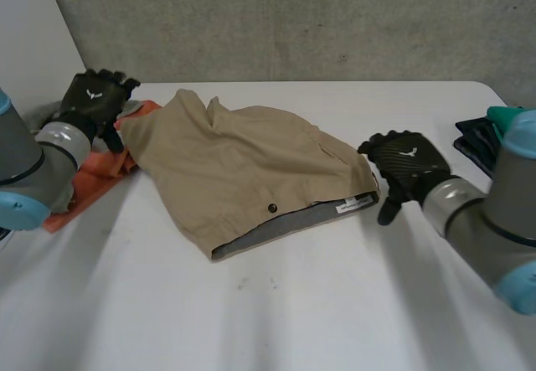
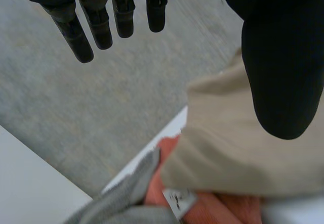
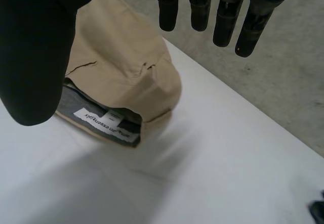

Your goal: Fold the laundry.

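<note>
Evidently between folds, a pair of khaki shorts (image 1: 243, 170) lies rumpled at the middle of the white table (image 1: 293, 312), its far leg end overlapping an orange cloth (image 1: 94, 177). The left hand (image 1: 96, 99) hovers at that leg end, fingers (image 2: 76, 37) straight and spread, grasping nothing. The right hand (image 1: 406, 163) hangs just beside the waistband corner, where a white label (image 3: 105, 123) shows, its fingers (image 3: 225, 24) likewise released and empty. The shorts appear doubled leg over leg, so the step in hand looks like setting up the next fold. That move probably calls for each hand to pinch its own end of the garment, then carry one end across to the other without dragging the orange cloth along.
</note>
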Available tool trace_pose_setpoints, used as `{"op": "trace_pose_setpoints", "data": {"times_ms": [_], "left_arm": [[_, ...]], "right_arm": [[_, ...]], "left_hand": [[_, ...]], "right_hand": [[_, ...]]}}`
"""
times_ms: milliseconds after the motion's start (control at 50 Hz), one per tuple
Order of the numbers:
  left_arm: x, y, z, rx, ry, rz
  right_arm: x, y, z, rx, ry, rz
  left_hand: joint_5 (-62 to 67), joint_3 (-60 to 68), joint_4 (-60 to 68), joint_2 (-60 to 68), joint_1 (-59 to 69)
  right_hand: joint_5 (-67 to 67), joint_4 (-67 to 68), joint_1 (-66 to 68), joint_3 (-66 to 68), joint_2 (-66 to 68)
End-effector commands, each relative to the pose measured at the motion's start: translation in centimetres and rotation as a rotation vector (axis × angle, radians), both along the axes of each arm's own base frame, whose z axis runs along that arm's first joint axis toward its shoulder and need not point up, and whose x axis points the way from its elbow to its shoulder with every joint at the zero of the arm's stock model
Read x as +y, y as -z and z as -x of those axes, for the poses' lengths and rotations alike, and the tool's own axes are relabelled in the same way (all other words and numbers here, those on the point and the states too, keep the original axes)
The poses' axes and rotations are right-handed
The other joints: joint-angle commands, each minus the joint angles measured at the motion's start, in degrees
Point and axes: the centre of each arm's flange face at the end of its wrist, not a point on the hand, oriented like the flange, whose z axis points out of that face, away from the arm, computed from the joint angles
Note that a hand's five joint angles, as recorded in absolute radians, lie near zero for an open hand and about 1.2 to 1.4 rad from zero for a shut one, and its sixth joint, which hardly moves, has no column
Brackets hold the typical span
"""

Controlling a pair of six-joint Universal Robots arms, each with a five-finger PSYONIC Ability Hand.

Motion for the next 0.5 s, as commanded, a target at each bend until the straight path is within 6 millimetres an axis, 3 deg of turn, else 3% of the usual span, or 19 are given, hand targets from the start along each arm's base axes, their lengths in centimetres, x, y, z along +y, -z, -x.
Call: {"op": "trace_pose_setpoints", "data": {"times_ms": [20, 140, 200, 220, 280, 360, 420, 500], "left_arm": [[1.1, 1.6, 0.0, 0.019, 0.012, -0.076], [2.0, 1.5, 0.2, 0.045, 0.016, -0.094], [2.3, 1.3, 0.3, 0.049, 0.019, -0.096], [2.4, 1.2, 0.3, 0.051, 0.021, -0.095], [2.7, 1.2, 0.2, 0.051, 0.021, -0.098], [3.0, 0.9, 0.2, 0.051, 0.021, -0.095], [3.2, 0.7, 0.2, 0.051, 0.021, -0.093], [3.7, 0.1, 0.0, 0.052, 0.021, -0.084]], "right_arm": [[-3.3, 4.1, -3.1, 0.005, -0.025, 0.026], [-5.5, 5.9, -4.1, 0.038, -0.024, 0.059], [-6.5, 6.7, -4.4, 0.055, -0.027, 0.088], [-6.9, 6.9, -4.5, 0.059, -0.025, 0.109], [-7.5, 6.8, -4.5, 0.065, -0.009, 0.154], [-7.7, 6.2, -3.8, 0.117, 0.033, 0.203], [-7.6, 4.2, -3.1, 0.138, 0.055, 0.248], [-10.5, 2.2, 0.8, 0.202, 0.138, 0.323]], "left_hand": [[-0.2, 0.5, 0.9, 0.9, 1.6], [-0.4, 0.3, 0.7, 0.7, 1.4], [-0.6, 0.2, 0.5, 0.5, 1.2], [-0.7, 0.0, 0.4, 0.4, 1.0], [-0.7, 0.0, 0.4, 0.4, 1.0], [-0.7, 0.0, 0.4, 0.4, 1.0], [-1.1, -0.3, 0.0, 0.0, 0.7], [-1.1, -0.3, 0.0, 0.0, 0.7]], "right_hand": [[-2.5, -2.1, -0.2, -1.0, -1.5], [8.5, 8.9, 10.7, 10.0, 9.4], [30.1, 30.5, 32.3, 31.6, 31.0], [45.7, 46.1, 47.9, 47.2, 46.6], [66.2, 66.6, 68.5, 67.7, 67.2], [66.3, 66.7, 68.5, 67.8, 67.2], [66.3, 66.7, 68.5, 67.8, 67.2], [66.3, 66.7, 68.5, 67.8, 67.2]]}}
